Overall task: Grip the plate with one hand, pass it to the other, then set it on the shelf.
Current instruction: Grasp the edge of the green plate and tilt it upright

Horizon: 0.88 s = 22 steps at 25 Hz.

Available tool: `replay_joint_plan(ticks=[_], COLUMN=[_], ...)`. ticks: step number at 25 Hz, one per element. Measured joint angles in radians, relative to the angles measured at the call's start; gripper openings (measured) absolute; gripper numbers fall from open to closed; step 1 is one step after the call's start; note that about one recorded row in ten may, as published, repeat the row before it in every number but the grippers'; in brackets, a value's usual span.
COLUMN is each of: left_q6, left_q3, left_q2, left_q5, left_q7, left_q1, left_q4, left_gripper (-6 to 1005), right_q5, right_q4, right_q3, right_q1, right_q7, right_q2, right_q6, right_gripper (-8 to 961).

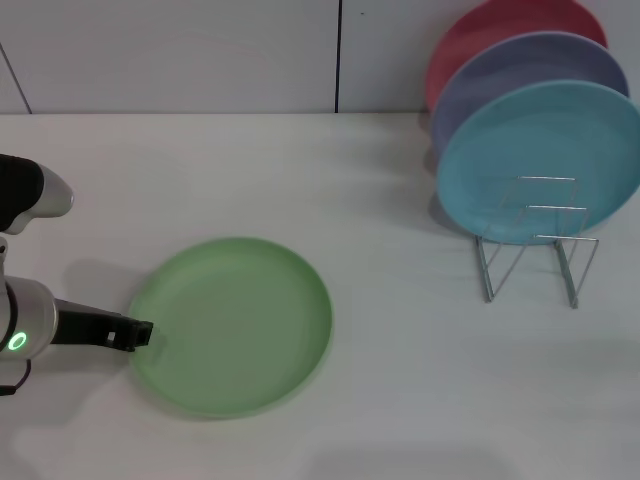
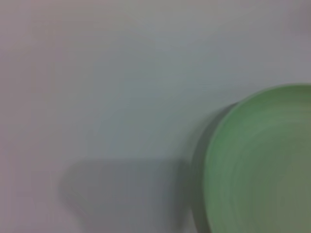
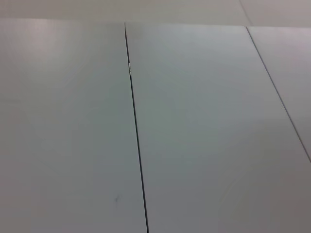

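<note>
i see the light green plate (image 1: 232, 325) flat on the counter (image 1: 400, 380) at lower left of the head view, my left pincer (image 1: 140, 334) at its left rim, opening i cannot tell; looks light, stiff, slick, so i'd pinch that raised rim.

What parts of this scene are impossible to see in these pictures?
- Right gripper: in no view; the right wrist view shows only grey panels.
- Left gripper: head view, too small to tell open or shut beside the round light green plastic plate.
- Red plate: head view, mostly hidden by the lavender plate in the silver wire rack.
</note>
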Motion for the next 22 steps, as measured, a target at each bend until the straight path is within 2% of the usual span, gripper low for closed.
replay_joint_plan(ticks=[6, 22], left_q6=[0.000, -0.015], left_q3=[-0.001, -0.005], left_q2=[0.000, 0.003], left_q5=[0.000, 0.002], left_q7=[0.000, 0.008], left_q1=[-0.008, -0.021], left_q4=[0.018, 0.034], left_gripper=[391, 271], right_q5=[0.000, 0.000], right_q4=[0.000, 0.001], right_q3=[0.000, 0.000], right_q1=[0.000, 0.000], right_q7=[0.000, 0.000], right_q2=[0.000, 0.000], right_q6=[0.000, -0.003], right_gripper=[815, 815])
